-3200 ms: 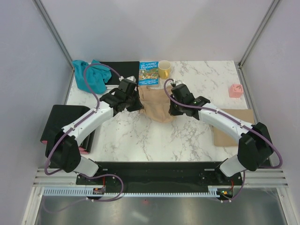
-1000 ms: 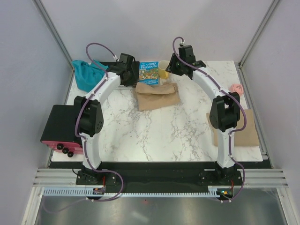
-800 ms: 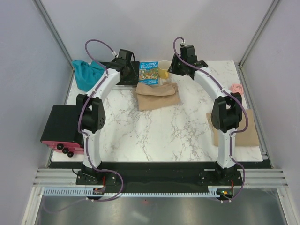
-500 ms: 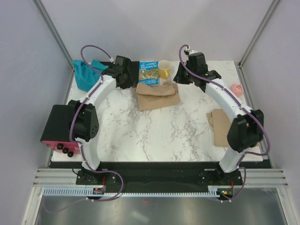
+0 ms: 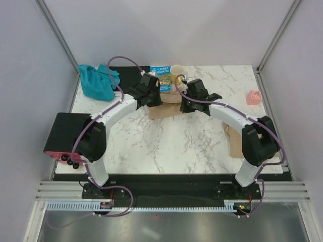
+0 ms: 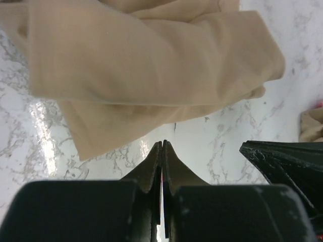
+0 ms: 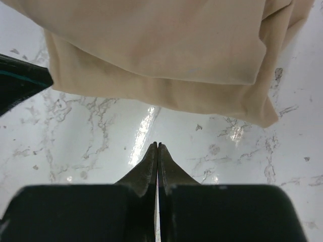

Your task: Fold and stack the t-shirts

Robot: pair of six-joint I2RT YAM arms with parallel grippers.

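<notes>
Your left tool (image 5: 151,98) sits over the far middle of the counter (image 5: 166,146), at the left side of the folded tan shirt (image 5: 169,110). In the left wrist view its two fingers (image 6: 151,166) are pressed together with nothing between them. The tips point at bare marble just short of the shirt's near edge. The tips do not touch the counter.

Your right tool (image 5: 185,104) stands at the right side of the same shirt. Its wrist view shows the same condition: fingers (image 7: 149,169) closed flat on each other, empty, with the tips over marble just beside the cloth hem. Each wrist view catches a black part of the other tool at its edge, so the two are near one another but apart.

The folded tan shirt lies flat at the far middle of the counter in several layers. The upper fold overlaps a lower one that juts out toward the arms. Just behind it are the book (image 5: 160,75) and the yellow mug (image 5: 177,74).

The teal garment (image 5: 96,83) lies crumpled at the far left corner, well apart from the tan shirt. A second tan shirt (image 5: 233,146) lies at the right edge, partly hidden under your right arm. A small pink object (image 5: 252,97) sits at the far right.
</notes>
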